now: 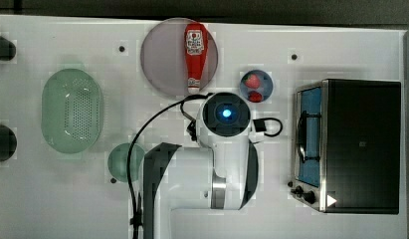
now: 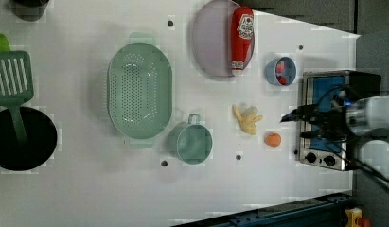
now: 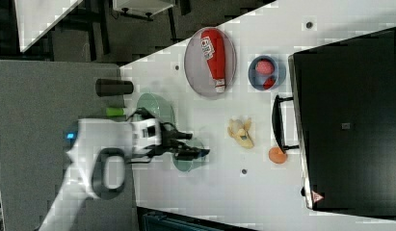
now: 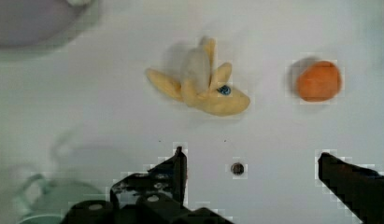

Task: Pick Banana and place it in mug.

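Note:
The Banana (image 4: 203,86) is a pale yellow, part-peeled piece lying on the white table, also seen in the left view (image 2: 247,119) and the right view (image 3: 241,132). The teal mug (image 2: 194,142) stands upright a little way from it, its handle roughly toward the grey plate; it shows in the top view (image 1: 123,162) and, partly behind my fingers, in the right view (image 3: 186,164). My gripper (image 4: 252,161) hangs above the table, open, nothing between its fingers. In the wrist view the Banana lies just beyond the fingertips. The gripper also appears in the right view (image 3: 195,144).
A small orange fruit (image 2: 273,139) sits close to the Banana. A red ketchup bottle (image 2: 241,40) lies on a grey plate (image 2: 208,42). A blue strawberry bowl (image 2: 280,71), a toaster oven (image 1: 358,144) and a pale green colander (image 2: 140,90) surround the area.

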Available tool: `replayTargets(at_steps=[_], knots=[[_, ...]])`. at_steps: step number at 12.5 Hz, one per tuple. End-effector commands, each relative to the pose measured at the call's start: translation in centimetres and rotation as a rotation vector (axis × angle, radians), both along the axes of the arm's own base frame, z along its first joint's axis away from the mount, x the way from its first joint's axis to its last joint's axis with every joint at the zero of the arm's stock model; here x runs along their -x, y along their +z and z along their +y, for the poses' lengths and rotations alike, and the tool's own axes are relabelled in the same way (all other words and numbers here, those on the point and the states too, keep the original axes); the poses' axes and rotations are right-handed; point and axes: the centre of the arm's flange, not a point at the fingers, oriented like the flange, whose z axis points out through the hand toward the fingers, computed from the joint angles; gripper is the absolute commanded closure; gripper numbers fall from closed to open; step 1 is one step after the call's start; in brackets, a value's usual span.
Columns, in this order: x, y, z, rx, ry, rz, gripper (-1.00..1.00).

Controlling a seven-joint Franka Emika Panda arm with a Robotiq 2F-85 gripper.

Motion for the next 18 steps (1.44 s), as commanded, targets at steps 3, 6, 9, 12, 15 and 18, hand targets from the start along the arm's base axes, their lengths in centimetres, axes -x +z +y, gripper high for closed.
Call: replayTargets(at_steps=[3, 6, 9, 12, 15, 18], knots=[[-0.4, -5.9, -0.8, -0.025, 0.176, -0.032, -1.00], [-0.8, -10.5, -0.7, -0.019, 0.187, -0.060, -1.00], [-0.9, -14.2, -0.4, -0.014, 0.196, -0.097, -1.00], [-0.5, -17.1, -0.1, -0.011, 0.203, -0.126, -1.00], [-0.2, -19.0, 0.4, -0.013, 0.211, -0.140, -1.00], [0.1, -19.4, 0.6, -0.015, 0.215, -0.139, -0.69]])
